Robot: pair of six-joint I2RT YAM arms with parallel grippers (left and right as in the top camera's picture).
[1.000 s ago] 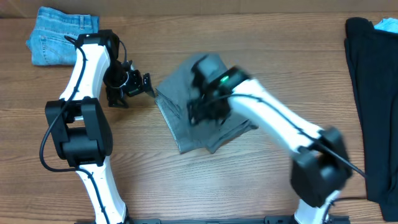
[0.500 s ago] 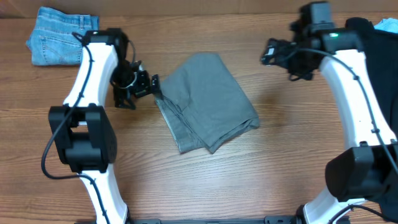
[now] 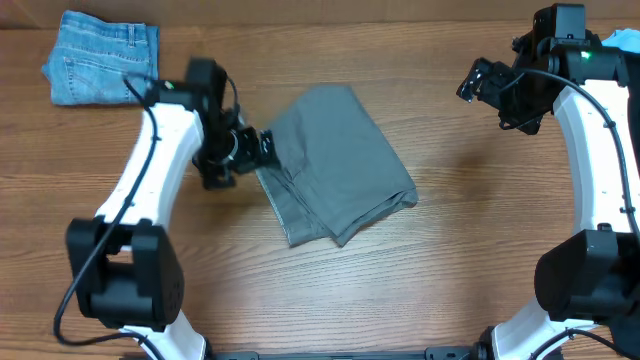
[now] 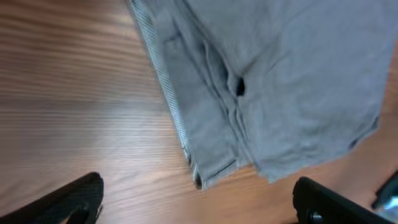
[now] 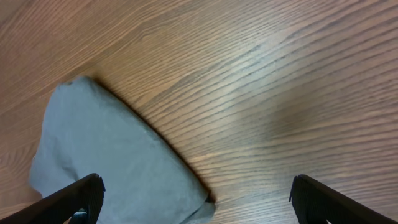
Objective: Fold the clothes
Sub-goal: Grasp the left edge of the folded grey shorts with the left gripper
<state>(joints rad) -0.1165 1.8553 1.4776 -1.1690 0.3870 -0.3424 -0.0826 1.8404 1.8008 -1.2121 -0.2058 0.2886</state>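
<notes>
**Desk:** Where are the clothes, and what are you holding?

**Arm:** Nothing. The clothes (image 3: 335,165), one grey garment, lie in the middle of the surface (image 3: 470,270), already stacked in layers. They are well apart from the denim jeans (image 3: 100,55) in the far left corner. My left jaws are spread wide at the garment's left edge. My left wrist camera shows a fingertip (image 4: 68,199) on either side of the layered corner (image 4: 199,177), with nothing pinched. They do not touch the cloth. My right jaws are also spread and empty, raised at the far right, well apart from the garment.

**Desk:** Which step is this?

**Arm:** A late one, by my reading. The bundle is compact but a wide strip of the lower layer sticks out on the left. What remains looks like one last fold or a tidy-up, and it falls to my left side. The next move calls for lowering onto that stacked edge and closing on every layer at once. Then I carry it across toward the smooth side. If I grip only the top ply, the stack could splay.

**Desk:** How does it lie?

**Arm:** Askew to the surface's edges, one corner toward the far side and one toward me. The stacked open edges (image 4: 180,124) face my left arm and slant rightward as they near me. The smooth folded side (image 3: 390,150) faces right. It is close to square, so I judge the long axis weak. If anything, it runs from the left corner to the right one.
</notes>
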